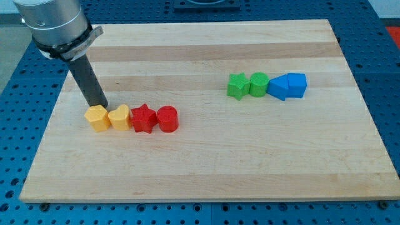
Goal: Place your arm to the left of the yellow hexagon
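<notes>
My tip (102,105) sits just above yellow hexagon (97,118), at its top edge, maybe touching. No pincer on me, just a bare rod, nothing held. Hexagon looks light, rigid, prob slides easy; go round it, no contact needed.

Near the board's (206,175) left edge, my tip (102,105) sits just above the yellow hexagon (97,118), at its upper right corner and very close to touching. The hexagon heads a tight row running toward the view's right: a yellow heart (119,117), a red star (144,118) and a red cylinder (167,119). Toward the right edge lies a second row, well apart: a green star (237,86), a green cylinder (259,84) and two blue blocks (289,85) pressed together.
</notes>
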`<control>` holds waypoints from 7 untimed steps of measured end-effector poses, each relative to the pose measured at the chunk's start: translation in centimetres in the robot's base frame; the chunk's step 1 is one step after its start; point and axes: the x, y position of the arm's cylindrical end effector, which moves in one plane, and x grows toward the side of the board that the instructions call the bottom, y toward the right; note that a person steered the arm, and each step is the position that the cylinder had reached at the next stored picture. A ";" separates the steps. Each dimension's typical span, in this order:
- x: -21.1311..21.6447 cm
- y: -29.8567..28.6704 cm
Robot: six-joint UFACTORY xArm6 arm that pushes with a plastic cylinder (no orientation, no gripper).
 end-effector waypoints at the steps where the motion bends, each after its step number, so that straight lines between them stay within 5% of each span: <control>1: -0.3 -1.0; 7: 4.7 -3.8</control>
